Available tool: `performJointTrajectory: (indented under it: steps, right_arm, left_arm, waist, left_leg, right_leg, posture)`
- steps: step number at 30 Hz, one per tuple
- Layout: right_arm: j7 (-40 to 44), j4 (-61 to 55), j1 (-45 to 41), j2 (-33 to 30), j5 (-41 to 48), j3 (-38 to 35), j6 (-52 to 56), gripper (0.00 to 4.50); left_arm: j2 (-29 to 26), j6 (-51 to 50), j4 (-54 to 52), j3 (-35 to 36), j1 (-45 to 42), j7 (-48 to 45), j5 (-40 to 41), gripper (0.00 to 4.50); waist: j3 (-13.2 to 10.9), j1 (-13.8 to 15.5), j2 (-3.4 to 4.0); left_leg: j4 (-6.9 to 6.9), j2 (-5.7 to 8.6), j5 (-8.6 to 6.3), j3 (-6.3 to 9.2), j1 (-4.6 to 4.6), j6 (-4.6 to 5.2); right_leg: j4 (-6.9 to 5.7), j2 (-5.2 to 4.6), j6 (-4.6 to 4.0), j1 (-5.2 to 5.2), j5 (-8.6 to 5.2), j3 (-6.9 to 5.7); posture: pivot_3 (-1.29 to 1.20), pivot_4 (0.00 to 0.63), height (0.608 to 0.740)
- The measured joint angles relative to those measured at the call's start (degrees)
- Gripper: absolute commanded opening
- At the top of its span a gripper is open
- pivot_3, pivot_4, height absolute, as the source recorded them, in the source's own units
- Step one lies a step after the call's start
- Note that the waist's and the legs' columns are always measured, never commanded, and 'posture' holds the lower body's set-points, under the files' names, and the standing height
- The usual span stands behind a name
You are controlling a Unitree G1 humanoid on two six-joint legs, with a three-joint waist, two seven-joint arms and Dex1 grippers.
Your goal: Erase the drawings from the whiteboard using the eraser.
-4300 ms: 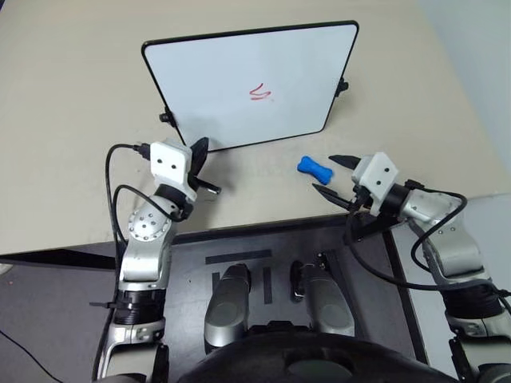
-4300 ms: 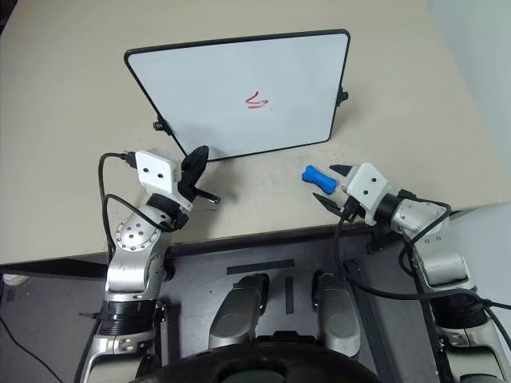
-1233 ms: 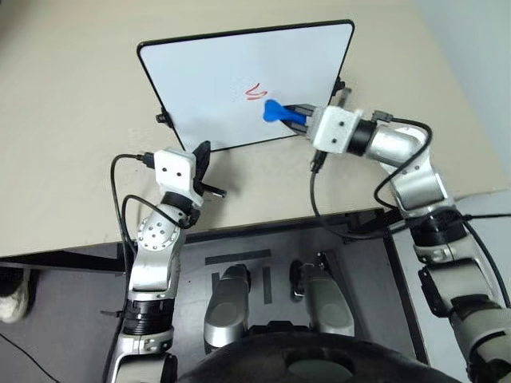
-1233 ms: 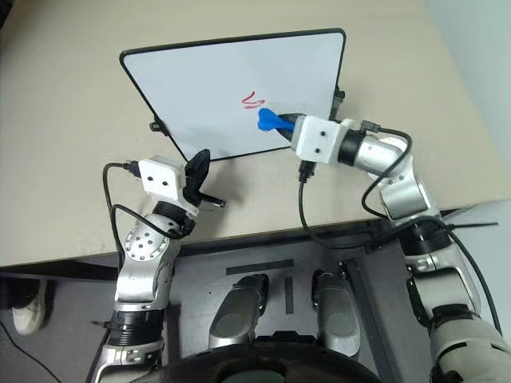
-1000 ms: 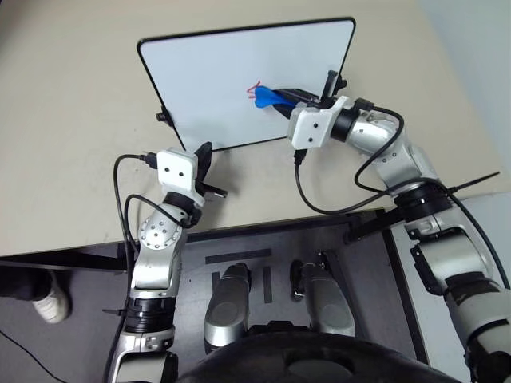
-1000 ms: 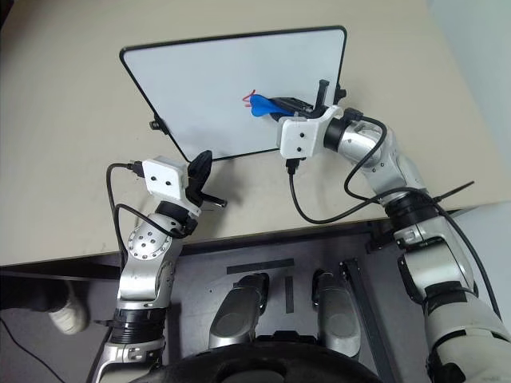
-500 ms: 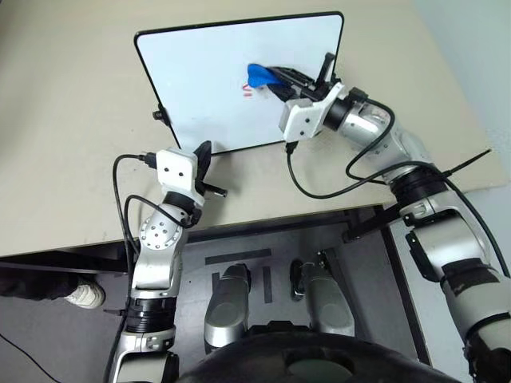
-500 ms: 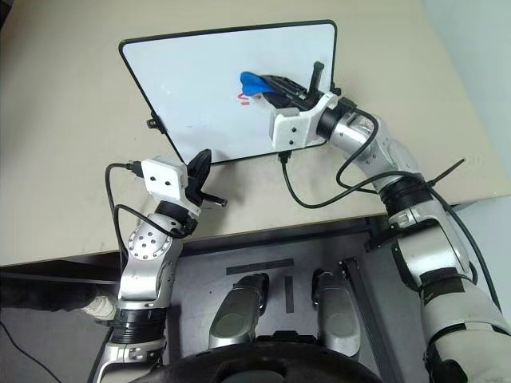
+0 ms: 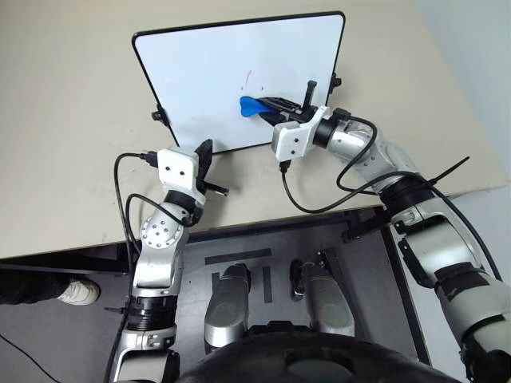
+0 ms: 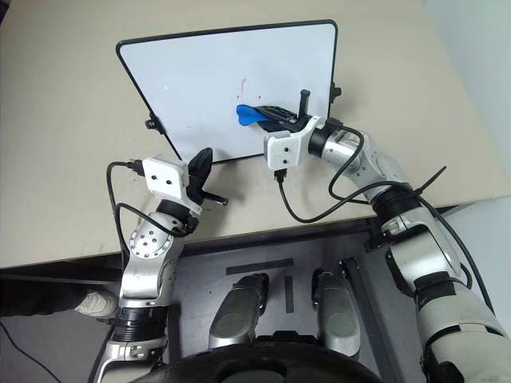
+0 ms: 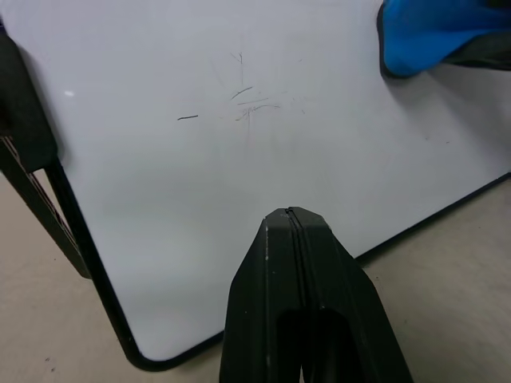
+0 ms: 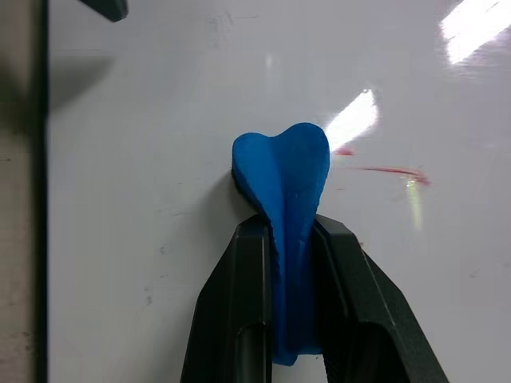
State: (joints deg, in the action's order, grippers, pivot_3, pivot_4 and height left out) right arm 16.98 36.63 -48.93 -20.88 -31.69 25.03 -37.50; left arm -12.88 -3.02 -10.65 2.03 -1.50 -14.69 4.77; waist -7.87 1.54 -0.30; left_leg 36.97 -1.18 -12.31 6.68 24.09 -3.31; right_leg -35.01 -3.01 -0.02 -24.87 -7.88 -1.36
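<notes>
Since half a second ago, right gripper (image 12: 291, 271) clamping the eraser (image 9: 250, 104) slid down whiteboard (image 9: 200, 72); faint red drawings (image 12: 383, 169) remain, re-wipe firmly. Left gripper (image 11: 295, 239) shut, empty.

Eraser (image 12: 287, 239) lower half hidden between right gripper (image 12: 289, 239) fingers; faint red drawings (image 12: 383, 169) remnant beside it, shape unreadable.
</notes>
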Motion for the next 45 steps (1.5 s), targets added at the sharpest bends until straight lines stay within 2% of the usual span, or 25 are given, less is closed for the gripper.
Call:
performJointTrajectory:
  steps: [12, 25, 31, 39, 45]
  right_arm:
    - [-5.2, -5.0, -1.2, -0.3, 0.1, -3.5, 2.3, 0.38]
    - [3.5, -7.4, 4.7, 0.7, 1.4, -0.6, 4.6, 0.38]
    - [3.0, -7.8, 4.6, 0.7, 1.1, -0.7, 6.0, 0.38]
    - [-1.3, -10.9, 2.3, -0.8, 1.2, -4.6, 7.1, 0.38]
    - [-0.9, -12.9, 4.9, -2.7, 1.3, -5.1, 7.6, 0.38]
  left_arm:
    - [0.0, 0.1, 0.0, 0.0, 0.0, -0.2, 0.0, 0.0]
    - [0.0, 0.1, 0.0, -0.5, 0.0, -0.2, 0.0, 0.0]
    - [0.1, 0.1, 0.1, -0.5, 0.0, -0.2, 0.0, 0.0]
    - [0.1, 0.1, 0.1, -0.5, 0.0, -0.2, 0.0, 0.0]
    - [0.1, 0.1, 0.1, -0.5, 0.0, -0.2, 0.0, 0.0]
  waist:
    - [0.0, 0.0, 0.03]
    - [0.0, 0.0, 0.03]
    - [0.0, 0.0, 0.03]
    - [0.0, 0.0, 0.03]
    - [0.0, 0.1, 0.03]
  left_leg:
    - [0.0, -0.05, 0.0, -0.04, 0.02, 0.0]
    - [-0.02, -0.05, -0.01, -0.07, 0.05, 0.01]
    - [-0.02, -0.05, -0.01, -0.07, 0.05, 0.01]
    - [-0.02, -0.05, 0.0, -0.08, 0.06, 0.01]
    - [-0.02, -0.06, 0.0, -0.1, 0.06, 0.01]
  right_leg:
    - [0.05, 0.01, 0.02, -0.01, -0.01, 0.0]
    - [0.06, 0.01, 0.09, -0.04, -0.1, 0.0]
    - [0.04, 0.0, 0.06, -0.03, -0.08, 0.0]
    - [0.07, 0.0, 0.08, -0.03, -0.1, 0.0]
    - [0.07, 0.0, 0.09, -0.02, -0.1, 0.0]
  posture:
    - [0.0, 0.15, 0.74]
    - [0.0, 0.15, 0.74]
    - [0.0, 0.15, 0.74]
    - [0.0, 0.15, 0.74]
    - [0.0, 0.15, 0.74]
